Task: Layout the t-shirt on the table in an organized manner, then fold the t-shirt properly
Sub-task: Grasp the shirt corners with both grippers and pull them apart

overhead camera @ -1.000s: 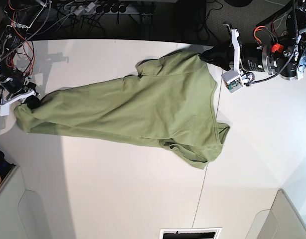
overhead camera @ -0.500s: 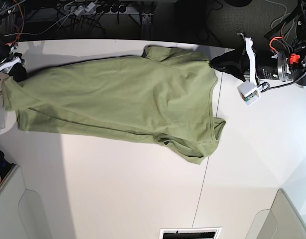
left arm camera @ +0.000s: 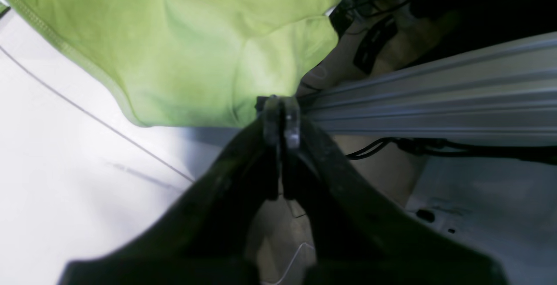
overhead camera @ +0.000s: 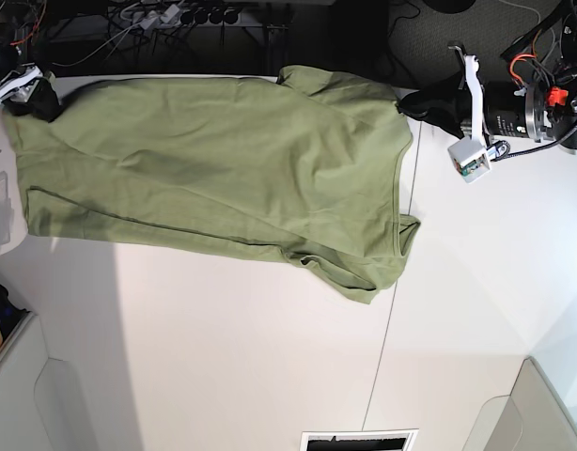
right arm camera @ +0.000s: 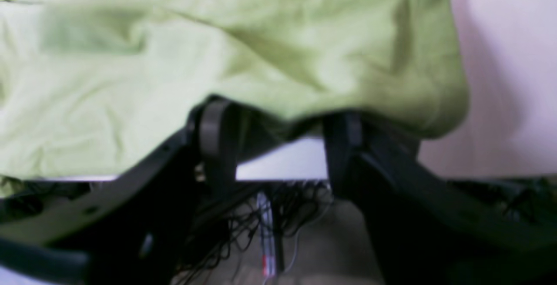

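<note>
Lengthwise, t-shirt (overhead camera: 223, 174) across table (overhead camera: 270, 357).

Plain olive-green t-shirt (overhead camera: 223, 169), white table (overhead camera: 232, 357).

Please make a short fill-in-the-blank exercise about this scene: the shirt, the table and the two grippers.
1. The t-shirt has the colour ____.
2. The jaws of the left gripper are ____ on a corner of the shirt.
3. The jaws of the right gripper stand ____, with the cloth draped over them.
4. The shirt lies spread on the white ____.

Missing words: green; shut; open; table
</note>
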Controlling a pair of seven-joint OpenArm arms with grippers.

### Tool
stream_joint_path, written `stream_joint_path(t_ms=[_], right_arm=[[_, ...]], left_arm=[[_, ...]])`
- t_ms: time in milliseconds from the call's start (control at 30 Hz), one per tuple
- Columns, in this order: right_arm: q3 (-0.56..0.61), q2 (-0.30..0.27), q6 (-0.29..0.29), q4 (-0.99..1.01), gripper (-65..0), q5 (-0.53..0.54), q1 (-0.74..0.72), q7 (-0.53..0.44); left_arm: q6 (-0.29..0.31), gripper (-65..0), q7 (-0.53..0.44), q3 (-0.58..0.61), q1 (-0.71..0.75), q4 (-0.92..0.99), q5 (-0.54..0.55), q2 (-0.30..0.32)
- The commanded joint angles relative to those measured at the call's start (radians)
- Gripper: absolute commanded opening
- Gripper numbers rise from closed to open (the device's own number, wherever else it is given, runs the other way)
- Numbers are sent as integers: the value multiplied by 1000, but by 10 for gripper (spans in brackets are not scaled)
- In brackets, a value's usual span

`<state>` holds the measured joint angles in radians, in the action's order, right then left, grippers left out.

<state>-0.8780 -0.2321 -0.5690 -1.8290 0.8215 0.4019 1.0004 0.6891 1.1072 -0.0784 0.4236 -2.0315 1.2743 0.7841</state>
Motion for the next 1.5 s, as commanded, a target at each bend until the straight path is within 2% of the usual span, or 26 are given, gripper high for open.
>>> stream_joint_path(t_ms=[0, 200, 400, 533, 633, 667, 733, 833, 1033, 1233, 1367, 1467], right_arm=[[-10, -17, -3, -41, -342, 24, -11, -23], [-10, -17, -3, -156, -342, 8, -78, -41], [-10, -17, 0, -165, -342, 6, -111, -40], [-9, -17, 1, -164, -342, -5, -112, -120], [19, -18, 30, -139, -343, -69, -156, -172], [38, -18, 34, -116, -352, -89, -185, -174], [85, -18, 34, -50, -424, -127, -247, -177], [173, -18, 34, 87, -644, -178, -344, -199], [383, -18, 10, 405, -650, -283, -549, -246], [584, -21, 14, 617, -650, -430, -693, -305], [634, -23, 45, 676, -650, -528, -749, -347], [633, -35, 79, 676, -650, -549, -760, -351]], left_arm=[[9, -650, -19, -10, -2, -14, 14, 17], [9, -650, -19, -11, -2, -13, -13, 17], [9, -650, -19, -14, -2, -13, -19, 17], [9, -650, -19, -14, -2, -13, -22, 17], [9, -650, -32, -14, -2, -13, -22, 17], [9, -650, -35, -14, -2, -13, -22, 16], [9, -650, -38, -14, -3, -13, -23, 17], [9, -650, -38, -14, -2, -13, -56, 17], [9, -650, -114, -14, -3, 32, -175, 17], [9, -650, -179, -14, -32, 152, -255, 16], [9, -650, -192, -14, -113, 298, -278, 16], [9, -650, -191, -14, -192, 432, -278, 14]])
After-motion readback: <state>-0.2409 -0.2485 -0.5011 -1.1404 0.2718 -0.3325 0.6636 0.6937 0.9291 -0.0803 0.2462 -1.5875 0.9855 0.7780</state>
